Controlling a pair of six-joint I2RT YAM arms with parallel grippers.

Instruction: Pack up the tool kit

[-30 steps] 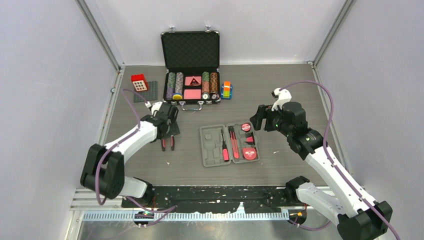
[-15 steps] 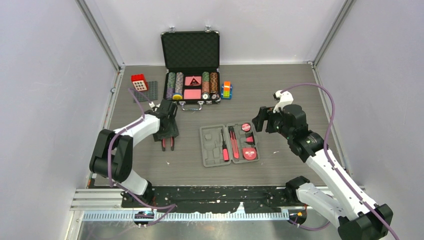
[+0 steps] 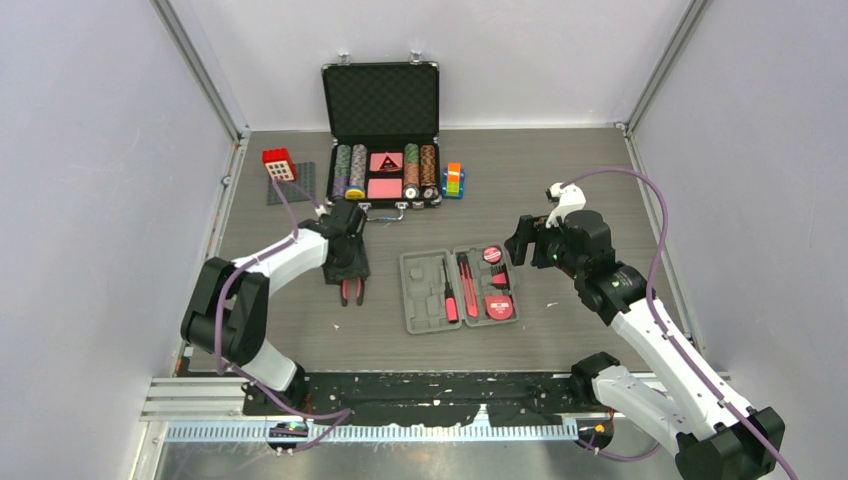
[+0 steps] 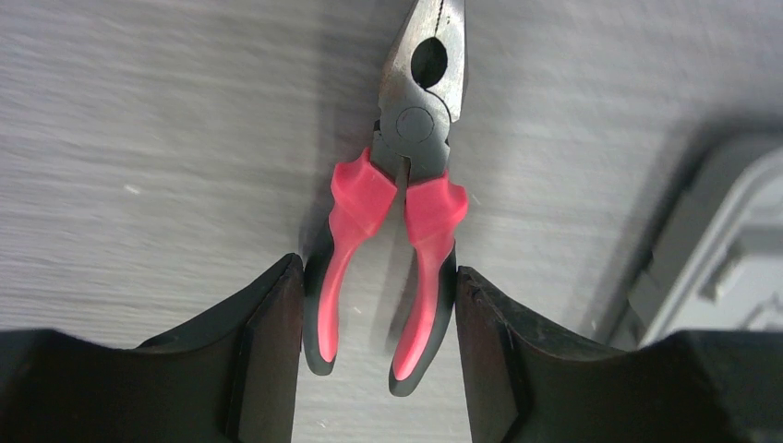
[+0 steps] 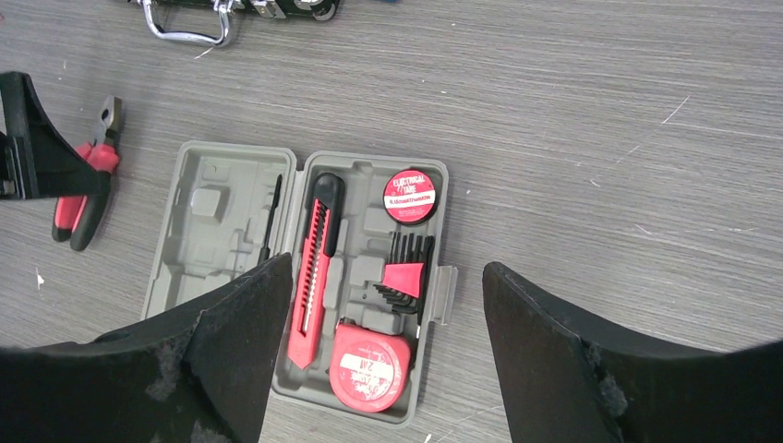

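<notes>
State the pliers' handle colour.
Red edged black, on the steel-jawed pliers; clearest in left wrist view.

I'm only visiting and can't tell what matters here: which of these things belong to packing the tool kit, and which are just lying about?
For the job: grey tool case, pliers, knife, tape measure, screwdriver, hex keys, electrical tape.

Just lying about: poker chip case, red brick, coloured block stack.
</notes>
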